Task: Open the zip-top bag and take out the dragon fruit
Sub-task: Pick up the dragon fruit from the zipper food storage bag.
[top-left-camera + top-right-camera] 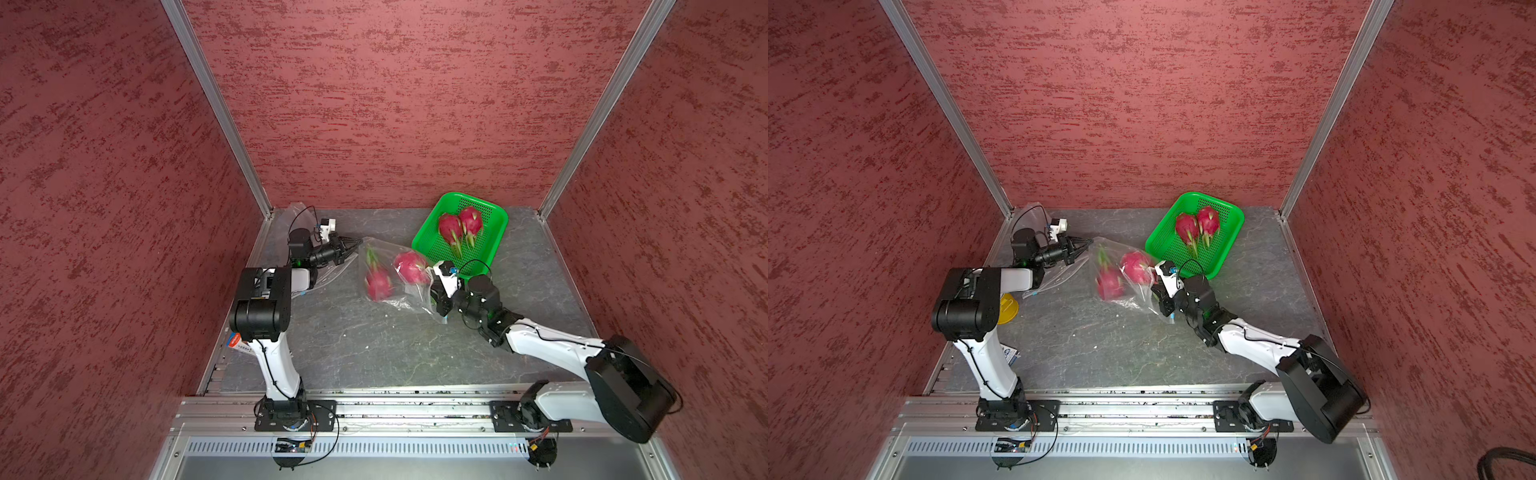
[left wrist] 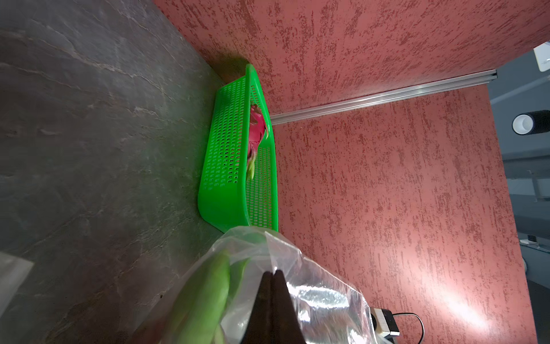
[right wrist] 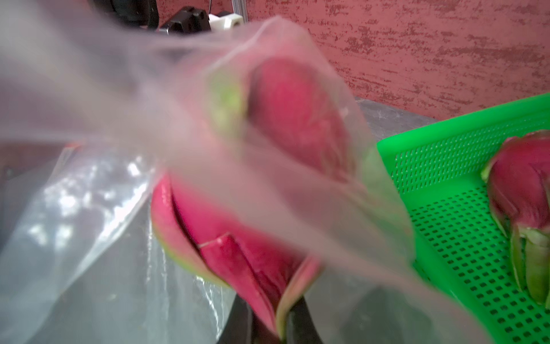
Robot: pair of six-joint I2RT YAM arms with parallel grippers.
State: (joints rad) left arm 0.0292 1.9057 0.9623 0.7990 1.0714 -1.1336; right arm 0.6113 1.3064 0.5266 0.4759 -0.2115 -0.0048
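Observation:
The clear zip-top bag [image 1: 401,301] [image 1: 1129,301] is held up over mid-table with two magenta dragon fruit inside [image 1: 378,282] [image 1: 411,268]. My left gripper [image 1: 359,242] [image 1: 1090,241] [image 2: 274,271] is shut on the bag's far-left edge film [image 2: 321,295], and green scales [image 2: 205,297] show through the plastic beside it. At the bag's right end, my right gripper [image 1: 430,280] [image 1: 1154,280] [image 3: 278,321] is shut on a leafy scale of the nearer dragon fruit [image 3: 238,238]. The other bagged fruit [image 3: 297,119] lies behind it under blurred film. Two more dragon fruit [image 1: 451,228] [image 1: 471,220] lie in the green basket.
The green perforated basket [image 1: 432,249] [image 1: 1167,249] [image 3: 446,208] stands at the back right against the wall, just beyond my right wrist. More clear plastic [image 1: 297,214] lies in the back-left corner and under my left arm. A yellow object [image 1: 1008,309] sits by the left arm's elbow.

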